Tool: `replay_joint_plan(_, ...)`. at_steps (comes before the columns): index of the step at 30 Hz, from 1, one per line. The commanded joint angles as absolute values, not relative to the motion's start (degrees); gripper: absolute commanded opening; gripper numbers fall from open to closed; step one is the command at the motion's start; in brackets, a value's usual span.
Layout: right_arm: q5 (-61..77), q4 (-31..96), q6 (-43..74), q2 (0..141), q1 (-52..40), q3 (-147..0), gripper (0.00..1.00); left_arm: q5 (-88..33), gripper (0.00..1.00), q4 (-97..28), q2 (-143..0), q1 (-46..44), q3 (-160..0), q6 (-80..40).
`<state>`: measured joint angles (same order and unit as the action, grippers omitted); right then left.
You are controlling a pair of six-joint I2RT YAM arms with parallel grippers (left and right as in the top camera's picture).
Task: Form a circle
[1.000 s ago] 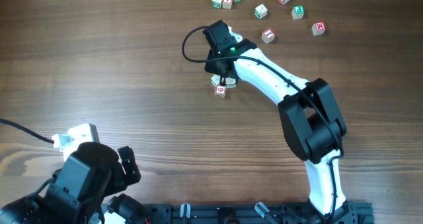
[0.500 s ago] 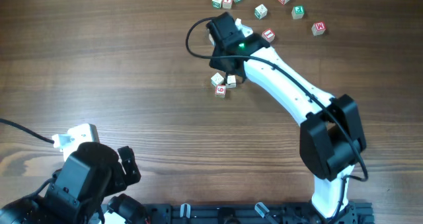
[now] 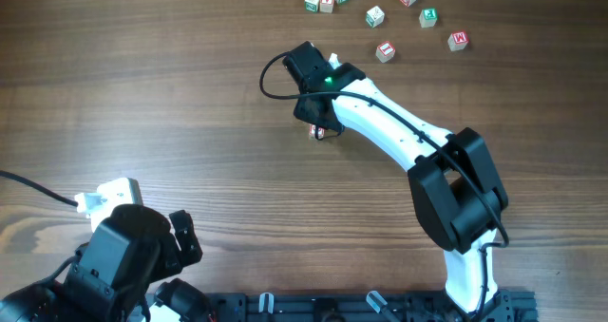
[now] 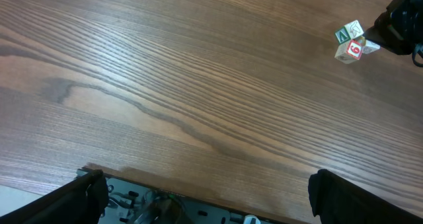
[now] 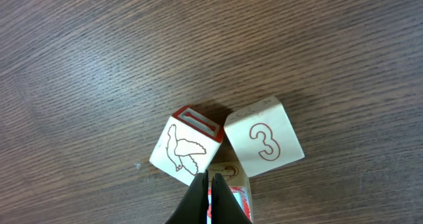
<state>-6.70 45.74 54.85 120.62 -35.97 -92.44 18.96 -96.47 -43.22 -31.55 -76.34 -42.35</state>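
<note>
Clump of three letter cubes [image 5: 192, 151] lies directly ahead of the right claw [image 5: 210, 196], whose closed, empty tips meet its nearest cube [image 5: 239, 191]; the left claw [image 4: 208, 181], fully open, stands well apart, so the right arm [image 3: 399, 137] is nearer.

Pale cube [image 5: 264, 139]: "3"; red-marked cube [image 4: 350, 50]: "6"

A wooden table [image 3: 142, 94] with dark brown grain is filling the whole overhead view, its grain running from left to right. Even light is falling across it, leaving only soft shadows. A black rail [image 3: 323, 308] is running along the bottom edge of the frame.
</note>
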Motion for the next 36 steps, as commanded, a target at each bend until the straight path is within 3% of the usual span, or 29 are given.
replay_joint_plan(1,-7.92,45.95,55.79,121.89,-35.77,-92.01,0.05,18.90,1.00,-96.49,-43.11,-31.29,-76.23,-43.07)
replay_joint_plan(36,-7.40,44.64,56.95,124.01,-34.81,-91.35,0.05,18.90,1.00,-96.49,-43.11,-31.29,-76.23,-43.07)
